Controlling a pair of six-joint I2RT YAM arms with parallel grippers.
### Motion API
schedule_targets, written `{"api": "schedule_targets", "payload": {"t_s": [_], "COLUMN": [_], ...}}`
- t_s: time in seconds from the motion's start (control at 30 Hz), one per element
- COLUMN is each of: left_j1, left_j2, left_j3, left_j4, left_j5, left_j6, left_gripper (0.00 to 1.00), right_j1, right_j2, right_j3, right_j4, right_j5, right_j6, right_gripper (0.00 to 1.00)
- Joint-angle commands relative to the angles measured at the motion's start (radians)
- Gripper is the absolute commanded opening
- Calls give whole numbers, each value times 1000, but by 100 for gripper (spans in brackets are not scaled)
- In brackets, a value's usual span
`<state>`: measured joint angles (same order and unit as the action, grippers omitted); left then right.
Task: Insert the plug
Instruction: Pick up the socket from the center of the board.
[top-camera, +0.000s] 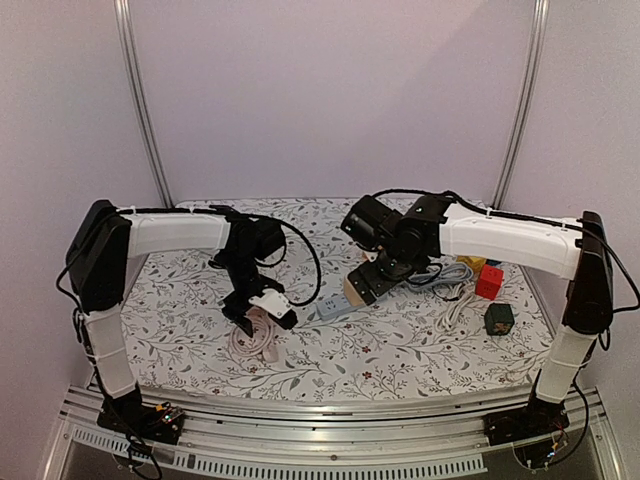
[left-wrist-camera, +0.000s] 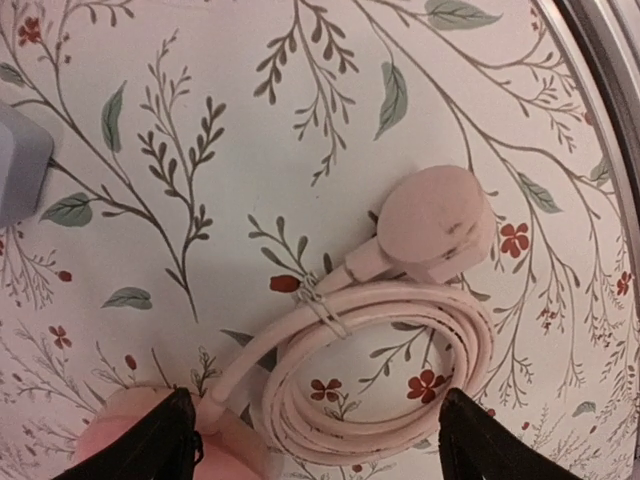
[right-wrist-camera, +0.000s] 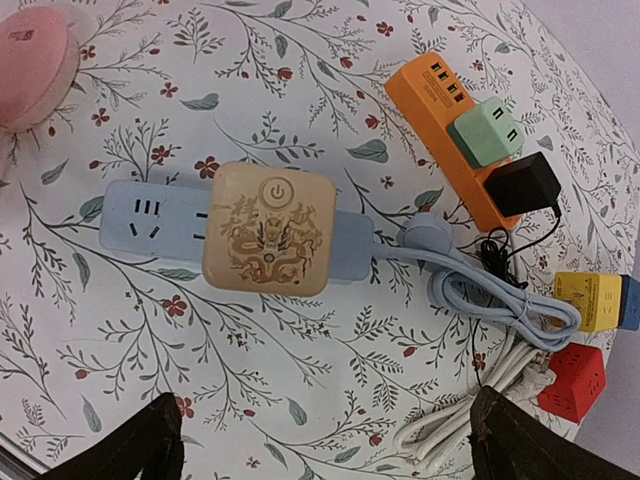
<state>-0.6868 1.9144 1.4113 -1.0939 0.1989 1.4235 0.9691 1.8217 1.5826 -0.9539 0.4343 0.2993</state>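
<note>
Plug (left-wrist-camera: 435, 225): pale pink with a round flat head, being shown lying flat on the bench (top-camera: 400, 350), joined to its coiled cord (left-wrist-camera: 285, 405), which is being bound by a thin tie (left-wrist-camera: 325, 305). The left claw (left-wrist-camera: 315, 445) is being held open astride the coil, gripping nothing. The right claw (right-wrist-camera: 330, 445) is being held open over the blue power strip (right-wrist-camera: 150, 220). Bare floral cloth is being shown between plug and strip. Pale walls (top-camera: 330, 90) are being seen behind.

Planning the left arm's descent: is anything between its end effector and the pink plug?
Nothing visible. The open left end effector hovers over the pink plug and its coiled cord, with a round pink body and the blue strip near them.
</note>
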Motion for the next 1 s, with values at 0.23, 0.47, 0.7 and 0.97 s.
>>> {"api": "schedule_targets", "payload": {"t_s": [0.23, 0.47, 0.7, 0.97], "left_j1": [-49, -56, -45, 10], "left_j2": [90, 92, 18, -89], "left_j3": [-125, -166, -56, 446], "left_j4": [279, 291, 216, -127], "left_j5": [-128, -149, -103, 273], "left_j6": [102, 73, -127, -576], "left_gripper": [62, 26, 0, 0], "right_j1": [11, 13, 10, -9], "right_j2": [-88, -89, -154, -466], "right_j3": [-82, -92, -116, -298], "right_j4": [30, 32, 41, 313], "right_j5": [-16, -13, 39, -93], "right_j6": [56, 66, 48, -113], "right_gripper": [99, 99, 99, 99]}}
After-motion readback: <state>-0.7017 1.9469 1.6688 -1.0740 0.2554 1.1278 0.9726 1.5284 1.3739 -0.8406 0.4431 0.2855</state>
